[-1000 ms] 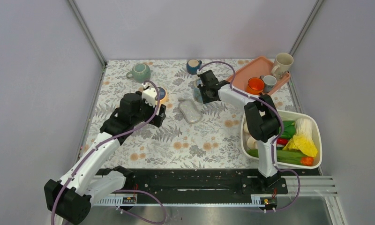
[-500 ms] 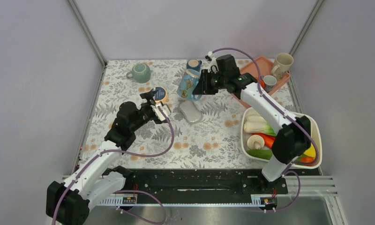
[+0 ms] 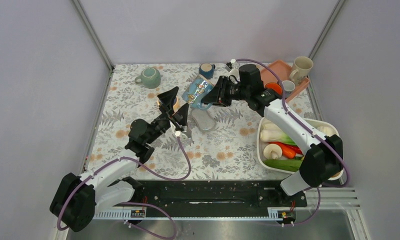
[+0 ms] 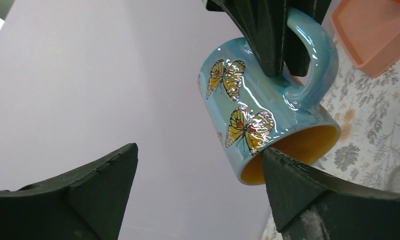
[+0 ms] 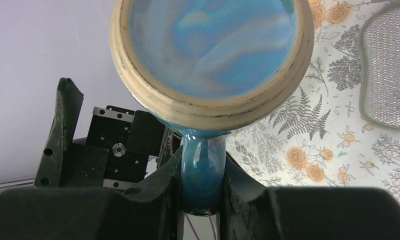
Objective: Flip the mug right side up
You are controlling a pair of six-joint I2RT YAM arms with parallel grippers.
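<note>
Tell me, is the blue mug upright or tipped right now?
Tipped. The right gripper holds the mug by its handle in the air, mouth angled sideways and down.

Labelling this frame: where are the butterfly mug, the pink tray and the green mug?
butterfly mug [image 4: 238, 115], left wrist view, painted side
pink tray [image 3: 284, 69], top view, bare floor
green mug [image 3: 150, 78], top view, body
</note>
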